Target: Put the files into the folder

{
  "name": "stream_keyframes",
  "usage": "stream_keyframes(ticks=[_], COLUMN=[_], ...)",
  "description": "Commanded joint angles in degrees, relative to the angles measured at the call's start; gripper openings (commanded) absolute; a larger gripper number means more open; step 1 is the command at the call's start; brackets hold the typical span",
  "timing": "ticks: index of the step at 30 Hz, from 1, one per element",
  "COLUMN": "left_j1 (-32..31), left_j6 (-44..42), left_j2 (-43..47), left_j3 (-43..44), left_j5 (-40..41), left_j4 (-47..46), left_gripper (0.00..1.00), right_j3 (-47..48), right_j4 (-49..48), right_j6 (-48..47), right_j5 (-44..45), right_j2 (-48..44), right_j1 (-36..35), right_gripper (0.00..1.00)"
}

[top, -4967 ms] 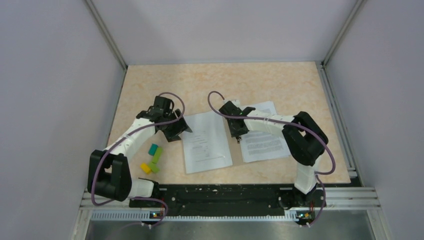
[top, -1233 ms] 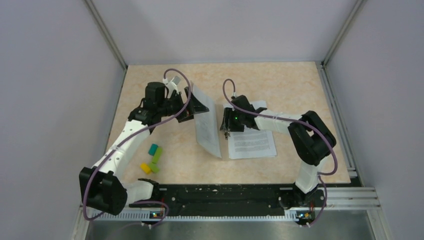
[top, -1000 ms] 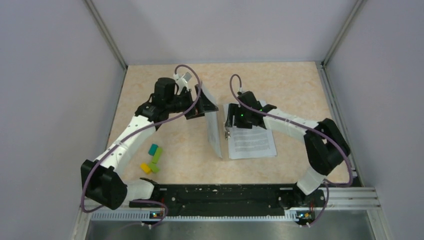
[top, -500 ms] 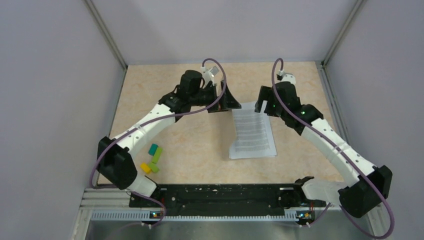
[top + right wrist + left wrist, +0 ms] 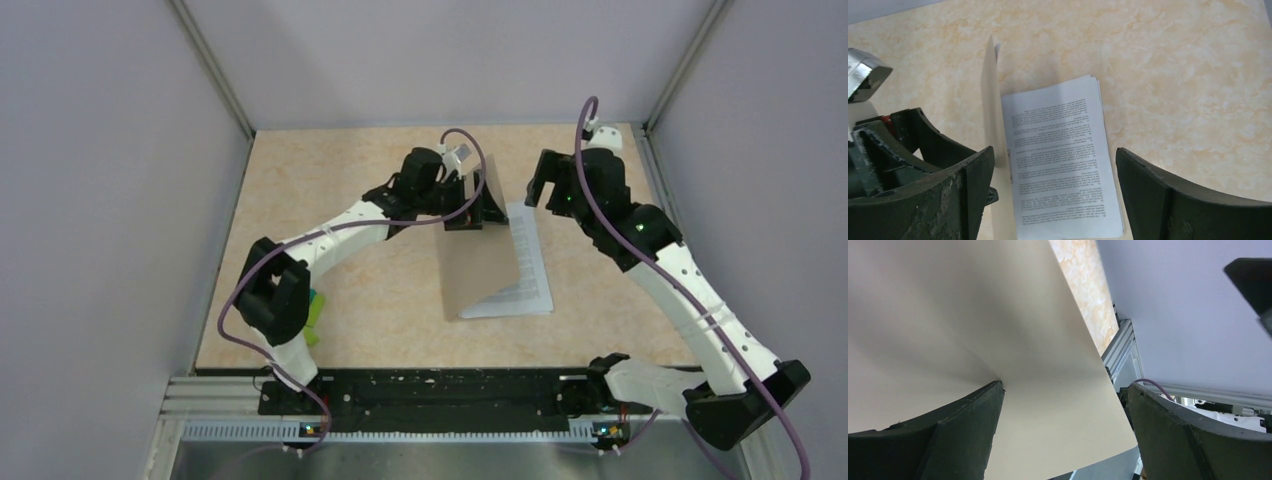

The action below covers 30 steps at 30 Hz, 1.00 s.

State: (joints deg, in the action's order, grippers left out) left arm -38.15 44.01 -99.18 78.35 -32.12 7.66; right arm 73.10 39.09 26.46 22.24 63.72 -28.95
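- Near the front edge, a green block (image 5: 316, 318) lies on the table (image 5: 350, 170), partly hidden by the left arm's elbow.
- At mid-table, the files (image 5: 531, 270) lie flat in one stack with the printed side up. They are white sheets with black text lines.
- The folder (image 5: 478, 268) is tan. Its cover is raised at a slant and leans over the left part of the files, so only their right strip shows from above. From the right wrist, the cover appears edge-on, standing along one long side of the stack.
- The left gripper (image 5: 470, 205) is at the far end of the cover. Its fingers are spread wide. In its wrist view the cover fills the space between them, and one finger (image 5: 973, 415) touches the cover.
- The right gripper (image 5: 541, 186) hangs above the table, just beyond the far end of the files. Its fingers are spread wide with nothing between them, and the stack lies below.
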Motion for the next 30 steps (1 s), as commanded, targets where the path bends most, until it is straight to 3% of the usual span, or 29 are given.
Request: stream_keyframes(ticks=[1, 8, 18, 22, 30], left_j1=[-0.76, -1.4, -1.4, -1.31, -0.2], left_j6=[1.51, 1.27, 1.32, 1.64, 1.08], left_j2=[-2.83, -10.93, -17.74, -19.9, -21.6], left_j3=[-0.22, -0.01, 1.17, 1.64, 3.09], left_j5=[-2.3, -8.99, -9.71, -6.48, 6.21], left_j4=[-8.65, -14.66, -14.9, -11.68, 4.91], left_gripper=[0.99, 0.99, 0.99, 0.99, 0.95], right_j3=[3.36, 2.1, -0.29, -2.32, -6.1], right_j4=[0.65, 0.84, 0.82, -0.47, -3.58], right_j6=[-1.54, -0.68, -0.7, -0.47, 0.22], right_j5=[1.92, 1.45, 1.68, -0.14, -3.64], right_j2=[-0.51, 0.46, 1.5, 2.29, 3.14], right_j1=[0.37, 0.35, 0.33, 0.38, 0.37], right_gripper=[0.91, 0.97, 0.99, 0.99, 0.99])
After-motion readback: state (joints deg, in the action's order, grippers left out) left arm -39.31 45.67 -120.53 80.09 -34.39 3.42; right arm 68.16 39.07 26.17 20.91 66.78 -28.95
